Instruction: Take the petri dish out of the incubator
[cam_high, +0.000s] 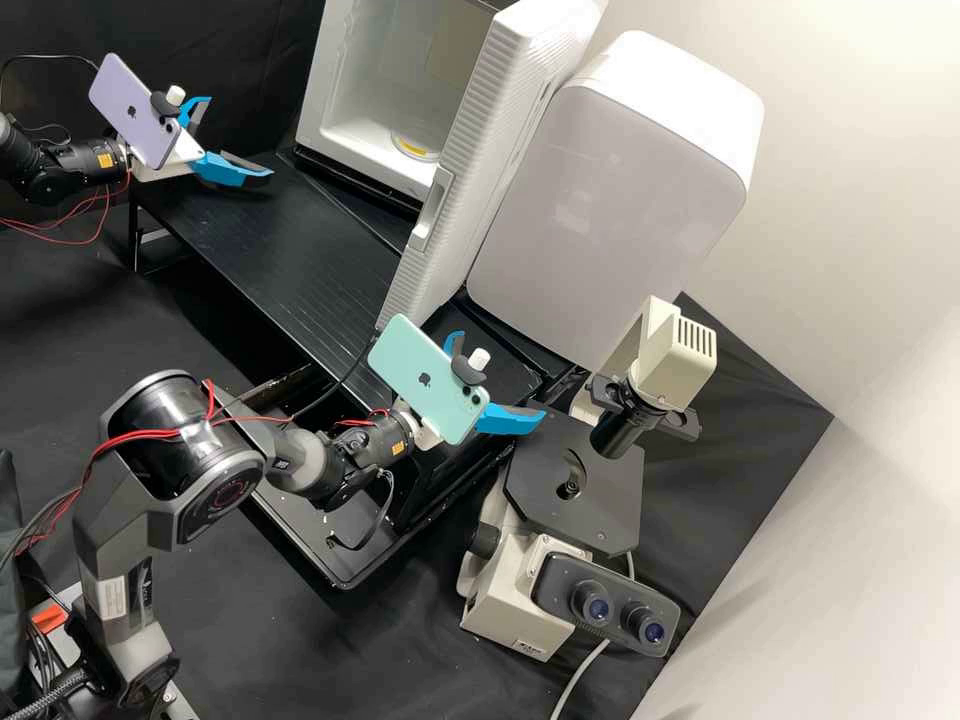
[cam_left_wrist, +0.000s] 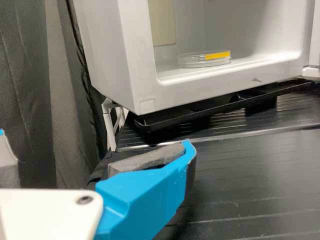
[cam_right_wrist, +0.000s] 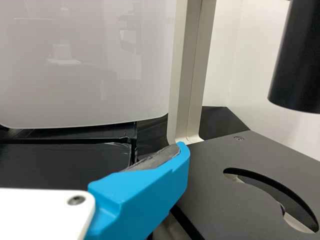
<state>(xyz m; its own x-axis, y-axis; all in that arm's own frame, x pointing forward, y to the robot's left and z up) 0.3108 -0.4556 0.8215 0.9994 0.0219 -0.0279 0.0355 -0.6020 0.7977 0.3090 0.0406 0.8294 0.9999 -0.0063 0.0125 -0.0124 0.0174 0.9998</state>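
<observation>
The incubator (cam_high: 345, 95) stands at the far end of the black table (cam_high: 290, 250), its ribbed white door (cam_high: 470, 170) swung wide open toward the near side. The petri dish (cam_left_wrist: 204, 58) lies flat on the floor of the incubator's chamber, just behind the front lip, clear-walled with a yellow patch along one side; from the high view it appears as a pale yellow disc (cam_high: 415, 148) low in the opening. The left gripper (cam_high: 238, 137) hangs in the air in front of the incubator's opening, well apart from it and off to the side away from the door, spread wide and holding nothing. Its blue finger (cam_left_wrist: 150, 195) points at the incubator's lower front corner, level with the black tray (cam_left_wrist: 200, 117) that the incubator sits on. A lilac phone (cam_high: 135, 97) is clamped on that arm's wrist. The right gripper (cam_high: 500, 375) sits on the other side of the incubator's door, below the door's free edge, likewise parted and carrying nothing, with a mint green phone (cam_high: 428, 378) mounted on its wrist. Its blue finger (cam_right_wrist: 145, 192) reaches over the edge of the black stage (cam_right_wrist: 235, 170) of a microscope (cam_high: 570, 520), which stands farther from the incubator than the door. A large rounded white housing (cam_high: 610, 190) rises just beside the open door.
</observation>
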